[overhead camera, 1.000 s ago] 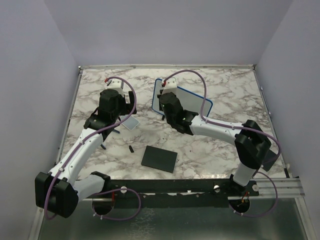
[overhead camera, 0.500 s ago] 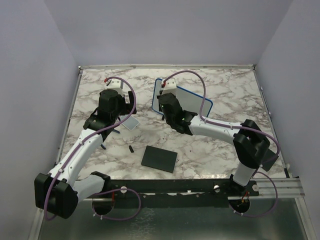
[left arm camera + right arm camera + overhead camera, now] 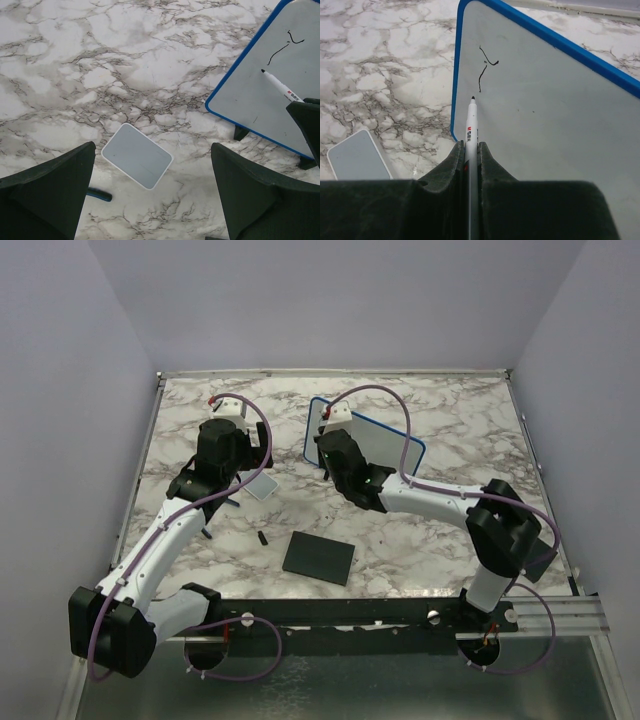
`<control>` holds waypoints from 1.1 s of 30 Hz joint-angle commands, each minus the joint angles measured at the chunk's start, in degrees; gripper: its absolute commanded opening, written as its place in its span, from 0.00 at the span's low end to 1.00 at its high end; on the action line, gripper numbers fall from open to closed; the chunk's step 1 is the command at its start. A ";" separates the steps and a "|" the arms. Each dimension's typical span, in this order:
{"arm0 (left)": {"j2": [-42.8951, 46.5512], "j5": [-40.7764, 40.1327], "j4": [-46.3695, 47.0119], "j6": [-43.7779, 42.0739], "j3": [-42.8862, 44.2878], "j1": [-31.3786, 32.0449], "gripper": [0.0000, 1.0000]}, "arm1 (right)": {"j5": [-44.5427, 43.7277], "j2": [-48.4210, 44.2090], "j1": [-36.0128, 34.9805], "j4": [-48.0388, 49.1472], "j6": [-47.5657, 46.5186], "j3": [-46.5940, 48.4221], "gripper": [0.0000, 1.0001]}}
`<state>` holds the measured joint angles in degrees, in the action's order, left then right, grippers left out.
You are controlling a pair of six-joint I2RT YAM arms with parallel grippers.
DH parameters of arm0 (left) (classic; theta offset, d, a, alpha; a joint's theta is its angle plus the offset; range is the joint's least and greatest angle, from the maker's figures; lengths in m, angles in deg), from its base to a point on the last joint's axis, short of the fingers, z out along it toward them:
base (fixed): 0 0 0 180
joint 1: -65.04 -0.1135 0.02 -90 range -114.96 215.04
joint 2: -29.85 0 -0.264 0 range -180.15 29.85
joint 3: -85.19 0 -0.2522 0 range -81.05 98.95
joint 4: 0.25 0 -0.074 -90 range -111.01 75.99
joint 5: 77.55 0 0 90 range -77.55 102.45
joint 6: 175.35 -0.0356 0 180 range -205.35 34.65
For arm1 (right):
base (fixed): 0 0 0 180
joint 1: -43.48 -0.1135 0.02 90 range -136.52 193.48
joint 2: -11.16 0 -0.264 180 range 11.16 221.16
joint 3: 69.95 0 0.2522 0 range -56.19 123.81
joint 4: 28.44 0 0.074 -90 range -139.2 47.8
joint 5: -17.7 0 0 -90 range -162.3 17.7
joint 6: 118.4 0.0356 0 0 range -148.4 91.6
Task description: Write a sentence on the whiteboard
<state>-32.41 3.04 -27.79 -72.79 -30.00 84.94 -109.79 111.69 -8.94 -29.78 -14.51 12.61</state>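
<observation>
Where the marble-patterned desk comes closest to the arm bases, a flat black square pad lies well to the near side of the white rectangular whiteboard with its thin blue rim. A small black stub lies just left of the pad, also well nearer than the whiteboard. Farther in, a small pale tile with a grey-white edge lies flat on the desk, near the whiteboard's left corner but apart from it. The left fingers hover above this tile, to the left of the whiteboard, spread wide with nothing between them. The whiteboard itself sits on the far middle of the desk, resting on two small black feet that show under its near edge. The right fingers are over its left part, pressed narrowly on a slim white marker with a black tip, which points across the board. Of the sentence, only two thin dark strokes show close to the whiteboard's left edge, toward its far corner: a short curved one and a slanting line beneath it. The marker's tip sits just below the slanting line; whether it touches the surface I cannot tell.
</observation>
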 commanded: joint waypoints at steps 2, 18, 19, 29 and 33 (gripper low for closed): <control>1.00 0.97 0.83 -0.67 -0.69 0.32 0.99 | 6.52 -3.70 0.04 2.73 -2.51 -2.52 0.00; 0.65 0.90 0.76 -0.67 -0.69 0.31 0.99 | -1.81 -7.50 -0.31 3.56 -4.33 -5.49 0.00; 0.58 0.89 0.79 -0.61 -0.69 0.31 0.99 | -2.00 -7.42 -0.31 3.52 -4.25 -5.48 0.00; 0.48 0.97 0.70 -0.56 -0.69 0.31 0.99 | -3.37 -6.14 -0.31 3.18 -4.42 -4.81 0.00; 0.48 0.98 0.69 -0.52 -0.69 0.31 0.99 | -3.31 -5.24 -0.31 3.03 -4.49 -4.22 0.00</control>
<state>-32.41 3.04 -27.79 -72.79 -30.09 85.03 -111.21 105.22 -8.97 -26.91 -18.44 7.69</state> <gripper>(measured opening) 0.988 0.112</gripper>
